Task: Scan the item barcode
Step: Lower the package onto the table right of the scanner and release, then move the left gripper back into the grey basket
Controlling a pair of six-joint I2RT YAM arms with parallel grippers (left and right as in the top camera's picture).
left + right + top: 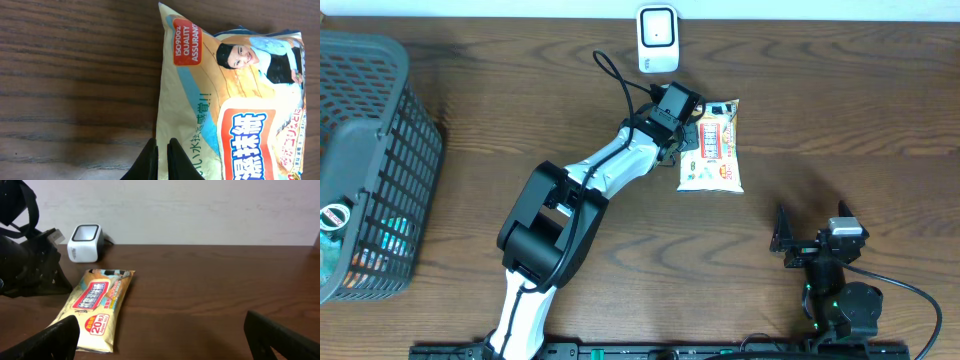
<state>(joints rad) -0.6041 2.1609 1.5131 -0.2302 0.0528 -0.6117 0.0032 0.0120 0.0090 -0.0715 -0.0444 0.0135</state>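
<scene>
The wooden table [840,120] carries a grey mesh basket [380,160] at its 9 o'clock edge. The left arm [610,165] reaches toward 1 o'clock. The wipes packet [712,150] lies flat near 12 o'clock, just at 5 o'clock of the white scanner [658,38]. The left gripper [163,152] is pressed together at the packet's edge. The right gripper [160,322], at 5 o'clock, is spread wide and holds nothing.

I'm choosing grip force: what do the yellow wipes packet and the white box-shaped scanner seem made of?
Yellow wipes packet: likely soft plastic film, glossy; it wrinkles and shines. White box-shaped scanner: probably rigid moulded plastic, smooth, with rounded corners.
</scene>
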